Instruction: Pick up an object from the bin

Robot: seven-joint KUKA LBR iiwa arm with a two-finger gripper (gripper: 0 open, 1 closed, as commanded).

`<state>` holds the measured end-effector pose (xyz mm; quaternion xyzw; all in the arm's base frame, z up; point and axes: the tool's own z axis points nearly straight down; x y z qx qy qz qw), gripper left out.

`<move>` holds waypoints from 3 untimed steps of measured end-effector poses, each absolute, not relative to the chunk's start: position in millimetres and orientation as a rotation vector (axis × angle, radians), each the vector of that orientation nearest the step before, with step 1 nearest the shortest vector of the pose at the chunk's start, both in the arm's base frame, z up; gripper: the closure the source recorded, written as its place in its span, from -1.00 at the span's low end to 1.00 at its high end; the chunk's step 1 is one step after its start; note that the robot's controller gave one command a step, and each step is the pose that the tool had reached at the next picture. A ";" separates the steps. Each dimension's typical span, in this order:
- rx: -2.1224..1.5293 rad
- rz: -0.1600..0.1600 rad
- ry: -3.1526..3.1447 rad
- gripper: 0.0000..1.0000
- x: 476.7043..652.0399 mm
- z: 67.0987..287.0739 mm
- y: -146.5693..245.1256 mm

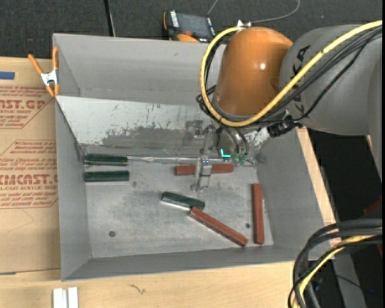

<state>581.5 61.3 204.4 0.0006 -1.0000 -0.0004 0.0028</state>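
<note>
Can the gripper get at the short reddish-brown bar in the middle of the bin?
Probably yes: the gripper sits right over the short reddish-brown flat bar, which lies alone with nothing on it.

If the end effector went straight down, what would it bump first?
Probably the short red-brown bar lying right under the end effector, though its height above the bar is hard to judge.

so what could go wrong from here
The gripper is over a short red bar that lies close to the bin's back wall. If it comes down slightly off, it could scrape the wall or push the bar away instead of gripping it. A green bar lies just in front, with a longer red bar by its end. A low sideways move might knock both.
</note>
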 end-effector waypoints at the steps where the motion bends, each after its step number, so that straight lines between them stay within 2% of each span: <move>1: 0.056 0.000 -3.135 -1.00 553.4 67.9 46.7; 2: 0.056 -0.002 -3.143 1.00 556.1 72.4 47.1; 3: 0.137 -0.002 -3.150 1.00 561.3 204.0 66.1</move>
